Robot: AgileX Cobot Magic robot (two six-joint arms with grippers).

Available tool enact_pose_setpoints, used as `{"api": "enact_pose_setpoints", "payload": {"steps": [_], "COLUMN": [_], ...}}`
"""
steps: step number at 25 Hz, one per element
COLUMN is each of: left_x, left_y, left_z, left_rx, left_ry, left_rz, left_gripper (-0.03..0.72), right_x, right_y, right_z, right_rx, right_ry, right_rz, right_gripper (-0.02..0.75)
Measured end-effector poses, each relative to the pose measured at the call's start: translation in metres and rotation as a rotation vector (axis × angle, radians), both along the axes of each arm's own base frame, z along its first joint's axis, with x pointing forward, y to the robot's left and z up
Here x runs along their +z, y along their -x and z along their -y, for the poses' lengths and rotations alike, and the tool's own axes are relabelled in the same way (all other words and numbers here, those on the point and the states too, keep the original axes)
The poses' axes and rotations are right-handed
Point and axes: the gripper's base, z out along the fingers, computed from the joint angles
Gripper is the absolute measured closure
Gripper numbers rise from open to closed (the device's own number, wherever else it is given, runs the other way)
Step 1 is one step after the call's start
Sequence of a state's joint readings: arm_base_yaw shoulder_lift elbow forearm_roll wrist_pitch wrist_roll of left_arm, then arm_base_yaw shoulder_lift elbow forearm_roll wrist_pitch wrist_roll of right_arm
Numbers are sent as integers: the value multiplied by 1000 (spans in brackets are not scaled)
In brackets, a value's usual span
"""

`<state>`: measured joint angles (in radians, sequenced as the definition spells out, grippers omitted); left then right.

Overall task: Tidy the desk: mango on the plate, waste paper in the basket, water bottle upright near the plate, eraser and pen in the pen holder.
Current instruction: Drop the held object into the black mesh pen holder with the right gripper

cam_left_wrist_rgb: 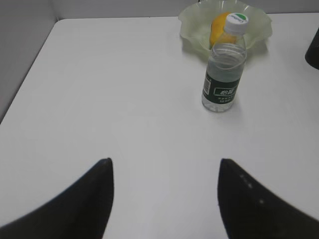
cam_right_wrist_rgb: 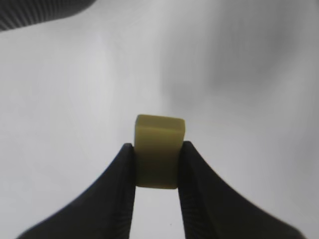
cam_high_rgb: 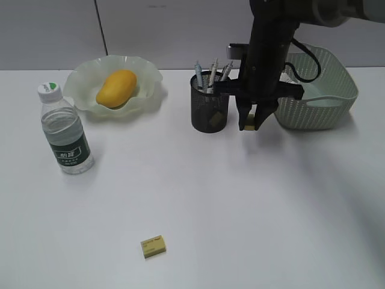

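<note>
Pinched in the right gripper [cam_right_wrist_rgb: 157,167], small yellow-olive rubber eraser block [cam_right_wrist_rgb: 158,149]: lift over black metal-mesh cylindrical pen holder [cam_high_rgb: 210,111], centre, then release.

Only a wall [cam_high_rgb: 48,30] is here besides the work things. In the exterior view it stands behind the desk [cam_high_rgb: 240,211] and fills the top of the picture from left to right. It is pale grey, smooth and plain. 1 dark thin seam [cam_high_rgb: 102,27] runs down it at the left part, a little tilted, and cuts it into 2 panels: a narrow one at the left and a wide one at the right. The lower edge of the wall meets the far edge of the desk in a straight line.

In the left wrist view the same grey wall [cam_left_wrist_rgb: 20,30] shows at the left side and as a thin strip along the top.
</note>
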<state>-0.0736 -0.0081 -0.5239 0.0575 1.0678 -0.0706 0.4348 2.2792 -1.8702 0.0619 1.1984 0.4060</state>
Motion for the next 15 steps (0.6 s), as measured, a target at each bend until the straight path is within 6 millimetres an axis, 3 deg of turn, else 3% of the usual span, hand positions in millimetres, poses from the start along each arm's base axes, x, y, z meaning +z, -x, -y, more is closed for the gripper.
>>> {"api": "enact_pose_setpoints", "payload": {"steps": [4, 12, 15], "left_x": [0, 0, 0], "left_y": [0, 0, 0], "left_z": [0, 0, 0], "left_rx": [0, 0, 0], "left_ry": [0, 0, 0], "left_rz": [0, 0, 0], "left_gripper": [190, 190, 190], "right_x": [20, 88, 103], "right_y": [-6, -24, -28], "right_z": [0, -10, -13], "right_rx": [29, 110, 133], "right_ry": [0, -93, -130], "right_rz": [66, 285, 355], "right_gripper": [519, 519, 519]}}
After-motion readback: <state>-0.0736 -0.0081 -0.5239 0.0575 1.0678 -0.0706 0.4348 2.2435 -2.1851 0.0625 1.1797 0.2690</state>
